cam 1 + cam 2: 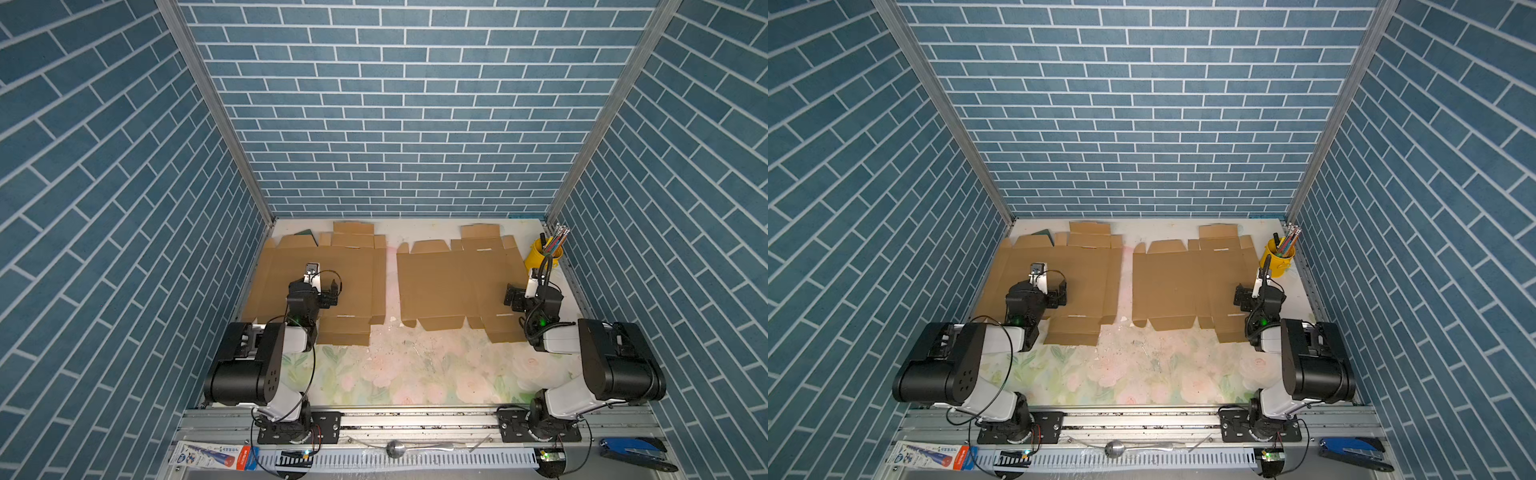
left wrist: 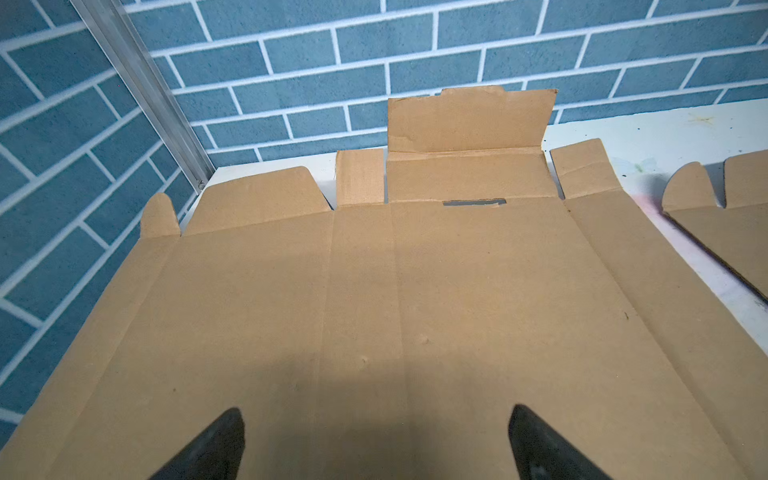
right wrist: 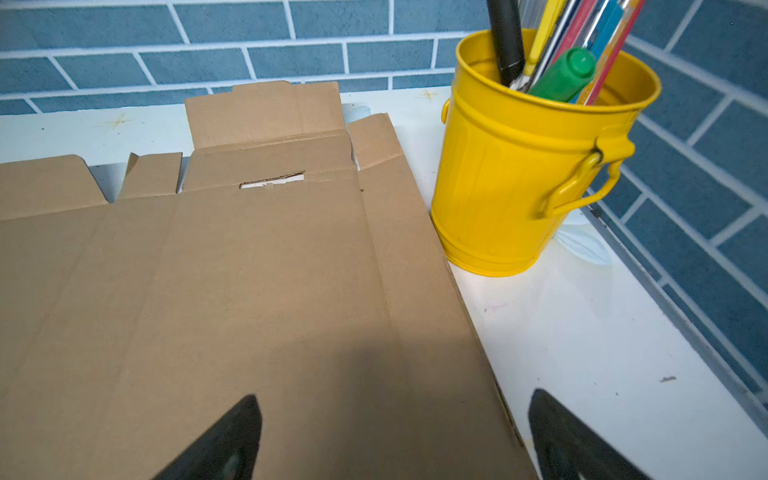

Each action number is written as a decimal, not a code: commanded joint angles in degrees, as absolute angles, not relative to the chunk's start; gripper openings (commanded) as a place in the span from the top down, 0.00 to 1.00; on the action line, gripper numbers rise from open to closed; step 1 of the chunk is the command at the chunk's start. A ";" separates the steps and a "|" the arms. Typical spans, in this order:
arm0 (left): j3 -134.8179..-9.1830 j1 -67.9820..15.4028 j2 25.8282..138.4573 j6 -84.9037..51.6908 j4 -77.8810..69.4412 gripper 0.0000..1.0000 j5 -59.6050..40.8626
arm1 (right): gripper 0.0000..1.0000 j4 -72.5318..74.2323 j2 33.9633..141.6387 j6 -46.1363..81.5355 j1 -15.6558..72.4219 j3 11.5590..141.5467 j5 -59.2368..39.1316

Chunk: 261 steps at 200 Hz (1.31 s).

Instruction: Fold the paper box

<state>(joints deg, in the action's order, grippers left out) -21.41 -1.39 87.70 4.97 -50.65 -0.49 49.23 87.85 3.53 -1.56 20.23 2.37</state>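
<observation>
Two flat brown cardboard box blanks lie unfolded side by side at the back of the table. The left blank (image 1: 357,282) (image 2: 374,282) lies under my left gripper (image 1: 311,272) (image 2: 376,409), which hovers over its middle, open with nothing between its fingers. The right blank (image 1: 449,286) (image 3: 208,291) reaches under my right gripper (image 1: 533,279) (image 3: 395,399). That gripper is open and empty, one fingertip over the cardboard's right edge strip and one over bare table. On both blanks the far flaps tilt up a little.
A yellow bucket (image 1: 539,258) (image 3: 519,187) of pens stands at the back right, against the right blank's edge. A dark green thing (image 1: 305,232) peeks from under the left blank. Blue-handled pliers (image 1: 631,451), a spoon (image 1: 395,449) and a toothpaste box (image 1: 208,455) lie along the front rail.
</observation>
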 commanded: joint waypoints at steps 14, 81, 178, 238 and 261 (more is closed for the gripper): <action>-21.70 -0.90 87.76 4.99 -50.43 0.00 -1.41 | 0.01 49.32 88.15 2.24 -1.78 22.50 2.90; -21.94 -0.70 87.80 4.76 -50.27 0.00 -1.67 | 0.01 49.36 88.14 2.30 -1.78 22.50 2.89; -21.99 -0.29 87.80 4.20 -50.10 0.00 -1.56 | 0.01 49.14 88.15 2.67 -1.79 22.68 3.07; -20.96 0.70 84.76 3.01 -50.04 0.00 -1.47 | 0.01 49.21 86.46 3.15 -1.50 22.16 5.61; -19.96 -1.64 75.28 3.17 -43.57 0.01 5.90 | 0.01 37.85 78.79 2.02 1.00 24.61 10.79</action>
